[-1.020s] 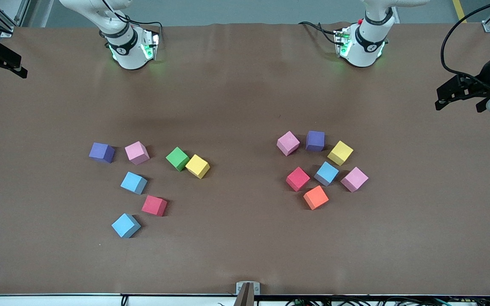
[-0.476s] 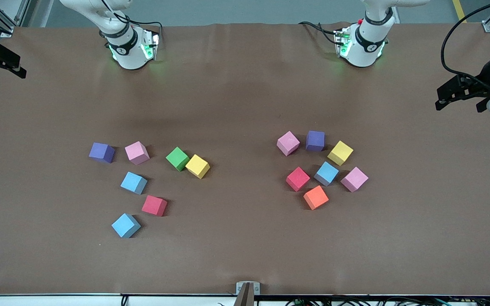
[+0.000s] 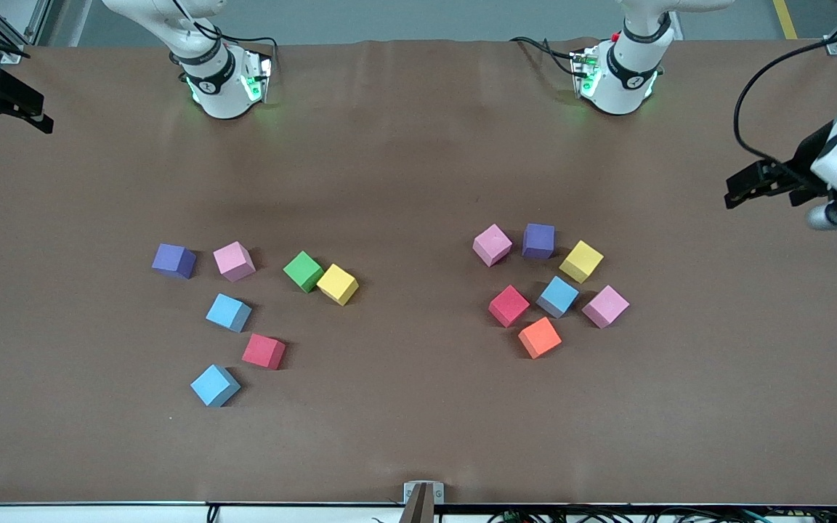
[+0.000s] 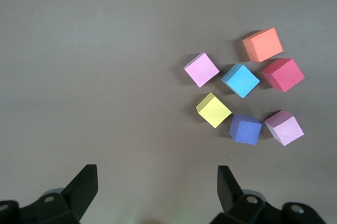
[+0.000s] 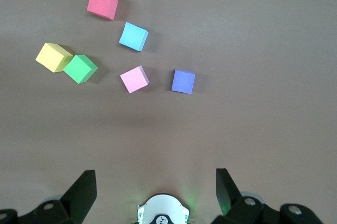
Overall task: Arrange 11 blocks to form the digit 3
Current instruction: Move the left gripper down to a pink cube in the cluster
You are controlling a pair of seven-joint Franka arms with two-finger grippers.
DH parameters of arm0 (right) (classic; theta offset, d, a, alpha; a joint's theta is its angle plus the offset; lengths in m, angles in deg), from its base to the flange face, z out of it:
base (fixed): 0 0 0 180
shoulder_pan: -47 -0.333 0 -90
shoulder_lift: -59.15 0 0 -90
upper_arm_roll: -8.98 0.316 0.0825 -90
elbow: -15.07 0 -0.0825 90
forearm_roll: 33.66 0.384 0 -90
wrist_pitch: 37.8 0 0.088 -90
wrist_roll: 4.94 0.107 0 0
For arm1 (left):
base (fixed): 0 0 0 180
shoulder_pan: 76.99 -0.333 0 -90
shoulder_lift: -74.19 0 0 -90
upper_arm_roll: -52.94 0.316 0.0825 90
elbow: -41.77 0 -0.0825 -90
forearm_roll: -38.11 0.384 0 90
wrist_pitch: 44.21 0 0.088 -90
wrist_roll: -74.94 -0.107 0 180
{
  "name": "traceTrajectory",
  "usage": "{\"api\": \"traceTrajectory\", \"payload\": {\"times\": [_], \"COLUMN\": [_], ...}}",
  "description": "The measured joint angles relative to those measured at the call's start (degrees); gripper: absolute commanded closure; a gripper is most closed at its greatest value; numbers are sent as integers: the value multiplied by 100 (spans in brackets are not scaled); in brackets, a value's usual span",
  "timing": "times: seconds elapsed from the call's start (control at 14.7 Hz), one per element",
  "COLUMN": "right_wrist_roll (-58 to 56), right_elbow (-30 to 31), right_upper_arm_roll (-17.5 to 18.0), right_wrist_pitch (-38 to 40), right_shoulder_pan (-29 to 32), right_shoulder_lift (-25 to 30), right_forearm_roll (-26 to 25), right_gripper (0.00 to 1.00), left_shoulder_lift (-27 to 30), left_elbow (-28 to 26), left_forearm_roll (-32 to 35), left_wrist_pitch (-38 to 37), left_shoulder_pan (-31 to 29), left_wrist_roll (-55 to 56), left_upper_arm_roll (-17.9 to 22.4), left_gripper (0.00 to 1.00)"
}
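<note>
The blocks lie loose in two groups, and no digit 3 is in view. Toward the left arm's end are pink (image 3: 492, 244), purple (image 3: 539, 240), yellow (image 3: 581, 261), red (image 3: 508, 305), light blue (image 3: 558, 296), pink (image 3: 605, 306) and orange (image 3: 539, 337) blocks. Toward the right arm's end are purple (image 3: 174, 260), pink (image 3: 234, 261), green (image 3: 303, 271), yellow (image 3: 337, 283), red (image 3: 264, 351) and two light blue (image 3: 228, 312) blocks. My left gripper (image 3: 732, 190) (image 4: 157, 174) hangs open and empty at its table end. My right gripper (image 3: 44, 118) (image 5: 155, 177) is open and empty over its end's edge.
The brown table top (image 3: 418, 181) carries only the blocks. Both arm bases (image 3: 224, 80) (image 3: 618, 73) stand along the edge farthest from the front camera. A small metal bracket (image 3: 423, 494) sits at the nearest edge.
The left gripper has swung inward toward its group of blocks. The right gripper has barely shifted. No block has moved.
</note>
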Motion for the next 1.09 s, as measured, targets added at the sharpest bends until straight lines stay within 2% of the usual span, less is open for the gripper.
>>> {"api": "traceTrajectory", "payload": {"times": [0.27,0.48,0.75,1.09], "right_wrist_roll": [0,0,0,-1], "right_elbow": [0,1,2,2], "right_upper_arm_roll": [-68,-78,-196,-237], "right_wrist_pitch": [0,1,11,15], "right_shoulder_pan": [-34,-37,-93,-104], "right_shoulder_lift": [0,0,0,-1], "right_forearm_roll": [0,0,0,0], "right_gripper": [0,0,0,0], "left_shoulder_lift": [-647,-1074,-1484,-1700], "left_elbow": [-10,-7,-95,-514], "left_forearm_roll": [0,0,0,-74], "left_wrist_pitch": [52,427,1338,2599], "left_shoulder_pan": [96,188,368,478], "left_wrist_roll": [440,816,1636,2734], "left_upper_arm_roll": [-9,-22,-43,-65], "left_gripper": [0,0,0,0]}}
